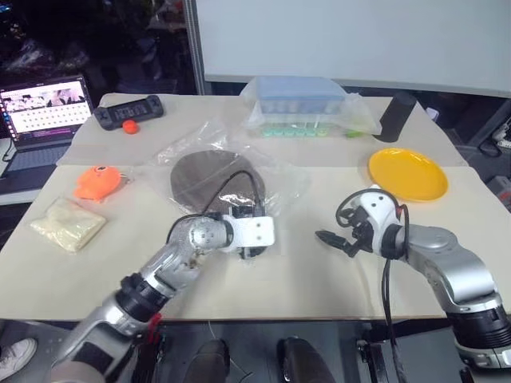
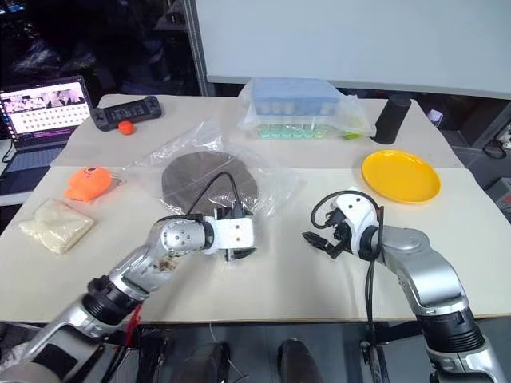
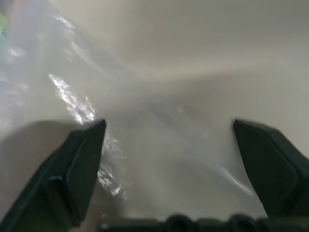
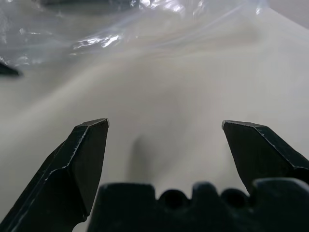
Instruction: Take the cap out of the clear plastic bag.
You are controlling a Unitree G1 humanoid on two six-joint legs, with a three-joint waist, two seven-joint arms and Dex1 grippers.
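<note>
A cream table (image 1: 319, 263) fills the scene before a white wall panel (image 1: 351, 40). At centre, the clear plastic bag (image 1: 271, 179) holds the cap (image 1: 204, 179). At six o'clock from it, the left gripper (image 3: 169, 145) gapes empty; the right gripper (image 1: 329, 239), four o'clock, likewise.

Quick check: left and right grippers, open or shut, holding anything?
Left gripper: open, holding nothing, at the edge of the clear plastic bag.
Right gripper: open, holding nothing, over bare table.

Dark brown cap (image 1: 211, 180), round and low, lying flat inside clear plastic bag (image 1: 275, 182); bag crinkled, glossy, spread on tabletop (image 1: 319, 279) centre, wider than cap.
</note>
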